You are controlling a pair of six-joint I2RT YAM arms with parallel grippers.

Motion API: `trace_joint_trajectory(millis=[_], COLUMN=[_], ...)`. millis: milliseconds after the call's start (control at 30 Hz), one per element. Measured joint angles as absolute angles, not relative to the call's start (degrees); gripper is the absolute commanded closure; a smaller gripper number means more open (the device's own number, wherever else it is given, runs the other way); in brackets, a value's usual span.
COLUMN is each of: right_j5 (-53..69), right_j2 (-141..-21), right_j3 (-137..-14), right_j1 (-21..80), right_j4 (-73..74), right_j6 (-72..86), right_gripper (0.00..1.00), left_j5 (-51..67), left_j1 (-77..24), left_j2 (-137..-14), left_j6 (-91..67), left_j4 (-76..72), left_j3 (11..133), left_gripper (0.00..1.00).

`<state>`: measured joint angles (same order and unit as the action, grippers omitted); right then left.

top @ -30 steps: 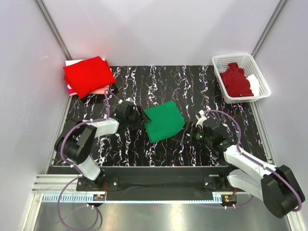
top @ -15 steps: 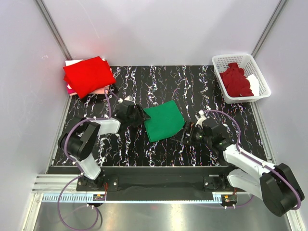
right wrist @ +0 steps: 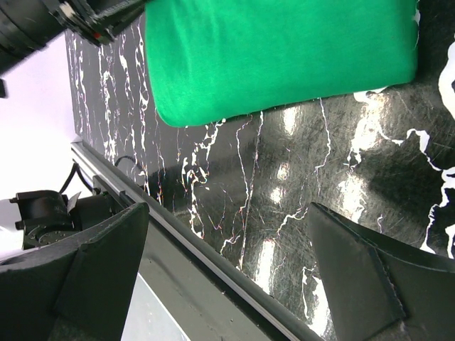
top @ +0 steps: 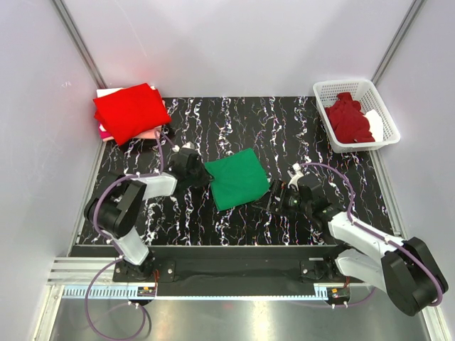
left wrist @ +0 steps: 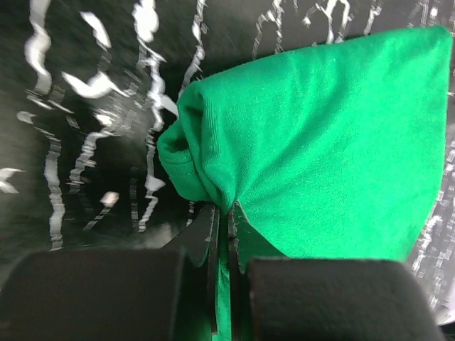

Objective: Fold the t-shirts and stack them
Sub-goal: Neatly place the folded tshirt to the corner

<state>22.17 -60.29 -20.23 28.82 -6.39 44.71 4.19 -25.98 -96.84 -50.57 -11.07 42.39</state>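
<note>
Left tool (top: pixel 202 172) pressed together on the left edge of the emerald green tee (top: pixel 237 179). In the left wrist view the cloth is bunched into a rounded lump just ahead of the fingers (left wrist: pixel 212 245), with a fold drawn into the thin slit between them. The rest of the tee fans out ahead and to the right of that tool. It is folded to a rough square and lies flat on the black marbled worktop (top: pixel 234 117), between the two tools.

Right tool (top: pixel 274 197) spread wide, gripping nothing, low over the worktop. It sits just beside the near-right corner of the green tee. In the right wrist view the tee's folded edge lies ahead of the two open fingers, with a strip of bare worktop between cloth and tips, so no contact. The left arm shows at the far end of that view, at the tee's opposite edge.

Bright red tee (top: pixel 131 110) is folded, well beyond the left tool and off to its left, at the far-left corner of the worktop. It lies on top of other folded pieces. A pale pink edge (top: pixel 147 133) pokes out on the side nearest the left tool and a white edge (top: pixel 106 92) on the far side.

White lattice basket (top: pixel 340 87) is well beyond the right tool, up and to its right. The dark maroon tee (top: pixel 348 119) is crumpled inside it, and a white garment (top: pixel 375 125) is tucked against the maroon on the right side of the basket.
</note>
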Motion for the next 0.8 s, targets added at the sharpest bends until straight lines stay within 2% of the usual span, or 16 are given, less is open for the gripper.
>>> trace_joint_trajectory(millis=[167, 467, 800], right_j5=[22.2, 22.2, 23.2], right_j2=[-60.6, -66.0, -66.6], right_j3=[-20.2, -21.8, -22.0], right_j1=[28.8, 28.8, 28.8], right_j4=[-6.4, -6.4, -6.9], right_j6=[44.7, 44.8, 44.8], right_gripper=[0.00, 0.00, 0.00], left_j5=[3.6, 3.2, 4.4], left_j1=[-22.2, -11.4, -2.6], left_j2=[-95.9, -96.4, -109.8], left_j6=[-45.2, -32.4, -25.0], left_j4=[0.1, 18.0, 30.6], left_j3=[49.7, 71.6, 97.0], left_gripper=[1.00, 1.00, 1.00])
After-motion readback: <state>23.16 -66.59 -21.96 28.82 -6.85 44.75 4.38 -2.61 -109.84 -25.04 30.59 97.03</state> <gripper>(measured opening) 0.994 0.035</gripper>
